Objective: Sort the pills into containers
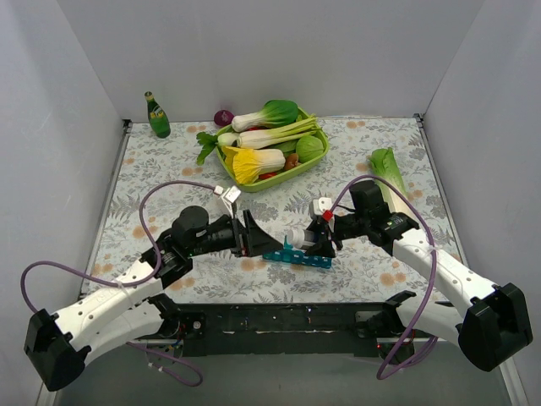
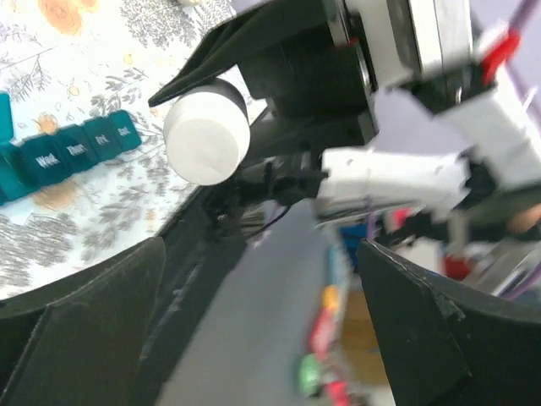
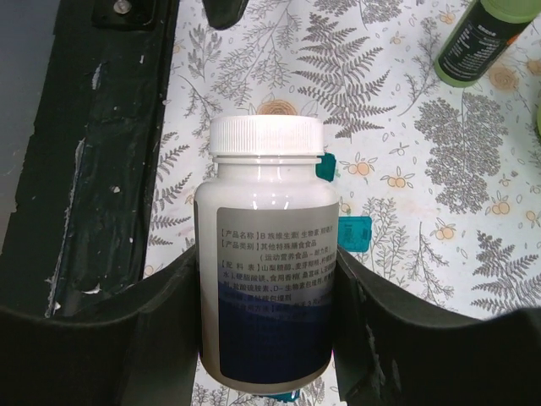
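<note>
We are viewing an early stage: the right tool (image 1: 328, 230) is gripping the white-capped bottle (image 3: 264, 254) around its body, the cap (image 2: 207, 139) is on, and no pill is showing, so opening, pouring and sorting all appear left to do. The left tool (image 2: 262, 321) is hovering with jaws spread, facing the bottle's cap. The teal pill organiser (image 2: 72, 152) is lying on the surface (image 1: 169, 169) just below the bottle; one of its day-marked lids stands open, the others look shut, hiding any contents.

Left arm (image 1: 101, 304) and right arm (image 1: 439, 266) in white shells with black joints, looping purple cables (image 1: 169, 184), matte black wedge-shaped jaws flecked with white scuffs, white block with red tab (image 1: 325, 216) at right wrist
</note>
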Action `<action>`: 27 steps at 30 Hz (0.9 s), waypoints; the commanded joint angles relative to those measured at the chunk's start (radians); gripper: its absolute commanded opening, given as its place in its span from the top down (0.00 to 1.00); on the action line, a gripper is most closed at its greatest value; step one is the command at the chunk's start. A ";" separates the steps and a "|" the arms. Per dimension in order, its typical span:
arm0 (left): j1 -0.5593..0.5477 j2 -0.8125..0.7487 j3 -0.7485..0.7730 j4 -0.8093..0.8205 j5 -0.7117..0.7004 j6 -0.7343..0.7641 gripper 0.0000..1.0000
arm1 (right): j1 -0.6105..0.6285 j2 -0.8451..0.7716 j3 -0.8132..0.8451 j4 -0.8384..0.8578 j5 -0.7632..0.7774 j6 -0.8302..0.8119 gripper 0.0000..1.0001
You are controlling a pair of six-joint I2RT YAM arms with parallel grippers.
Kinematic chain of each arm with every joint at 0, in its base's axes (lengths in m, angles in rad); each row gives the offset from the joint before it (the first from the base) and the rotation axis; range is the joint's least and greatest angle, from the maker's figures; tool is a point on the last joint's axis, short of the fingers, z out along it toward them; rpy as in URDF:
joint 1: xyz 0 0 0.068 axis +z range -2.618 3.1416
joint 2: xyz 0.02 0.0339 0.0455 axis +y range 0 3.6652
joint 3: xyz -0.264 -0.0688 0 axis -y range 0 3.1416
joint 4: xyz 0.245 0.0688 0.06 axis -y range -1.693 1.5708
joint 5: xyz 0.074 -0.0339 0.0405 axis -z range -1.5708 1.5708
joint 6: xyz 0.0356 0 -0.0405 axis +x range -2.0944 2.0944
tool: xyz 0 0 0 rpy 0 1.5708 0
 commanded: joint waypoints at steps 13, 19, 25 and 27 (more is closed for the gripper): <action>-0.079 0.050 0.047 0.062 0.181 1.404 0.02 | -0.003 0.004 0.007 -0.089 -0.180 -0.147 0.88; -0.104 0.156 0.090 0.085 0.172 1.414 0.07 | -0.003 0.006 0.006 -0.088 -0.183 -0.147 0.88; -0.112 0.216 0.124 0.104 0.169 1.346 0.19 | -0.003 0.007 0.004 -0.082 -0.183 -0.142 0.88; -0.115 0.222 0.129 0.114 0.170 1.331 0.21 | -0.003 0.007 0.003 -0.080 -0.183 -0.136 0.88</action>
